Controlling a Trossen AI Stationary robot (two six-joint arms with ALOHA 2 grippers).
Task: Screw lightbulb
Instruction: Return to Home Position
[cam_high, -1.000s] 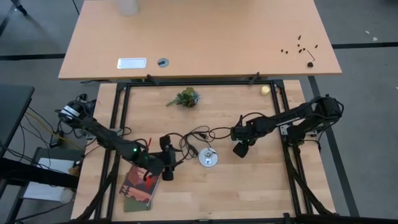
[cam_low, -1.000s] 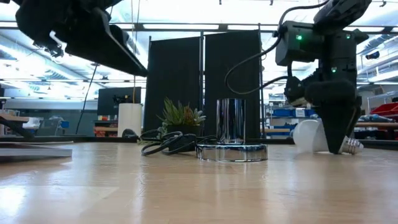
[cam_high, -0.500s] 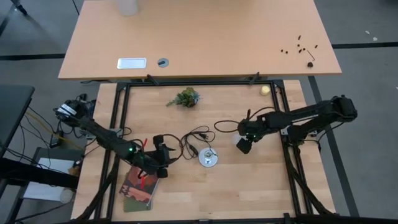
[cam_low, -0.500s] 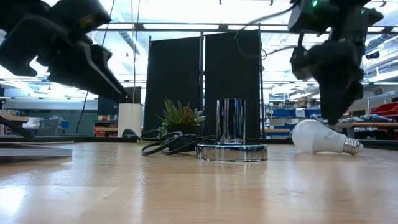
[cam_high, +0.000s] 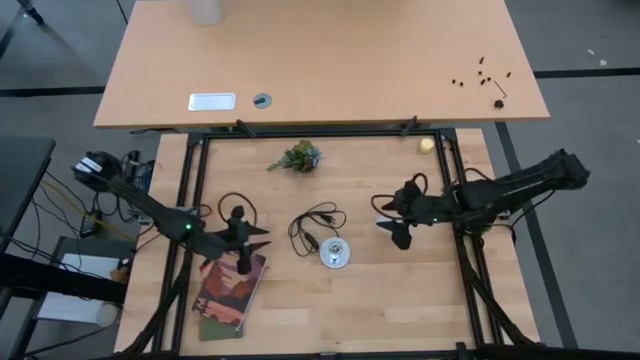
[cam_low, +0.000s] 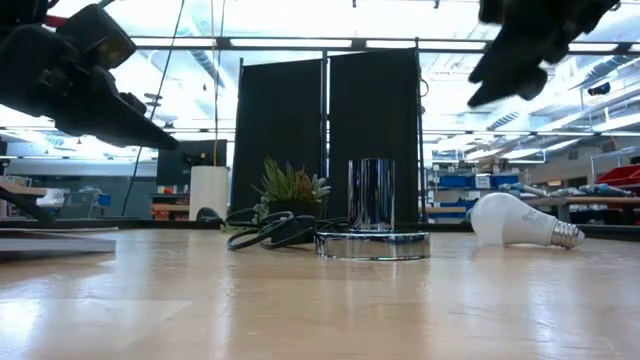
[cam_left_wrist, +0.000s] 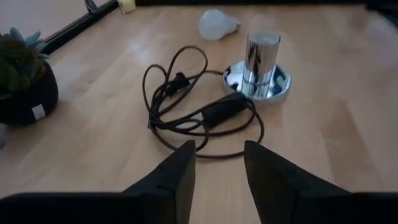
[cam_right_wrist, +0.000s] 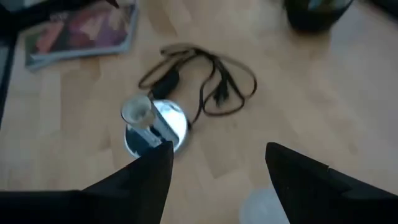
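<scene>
White lightbulb (cam_low: 510, 221), where is it?

It lies on its side on the wooden surface (cam_high: 380, 310), below your right hand (cam_high: 388, 222), with the silvery screw base showing. It's near the socket (cam_high: 335, 253) but apart from it, not touching. From straight above only a white sliver of it shows, the rest hidden by your right hand.

Right hand state?

Spread wide, holding nothing. It hangs well above the surface, and the low view has it up over the lightbulb. Its wrist camera shows the lightbulb as a pale blur between the two fingers (cam_right_wrist: 143, 180), with the socket farther out ahead.

And the left?

Your left hand (cam_high: 252, 242) is raised too, on the opposite side of the socket from your right hand. Its fingers (cam_left_wrist: 177, 180) are parted with a narrow gap and nothing in it. They point toward the socket.

What sits ahead of it?

Black cord (cam_high: 315, 222), in loose loops on the surface between your left hand and the socket, one end at the socket's base. The chrome socket stands upright on its round disc. From your left hand the lightbulb is past the socket.

Anything else near the hands?

A booklet (cam_high: 228, 295) lies flat just beside your left hand, partly under it. A small plant (cam_high: 298, 157) stands well apart from both hands, across the cord from the booklet.
</scene>
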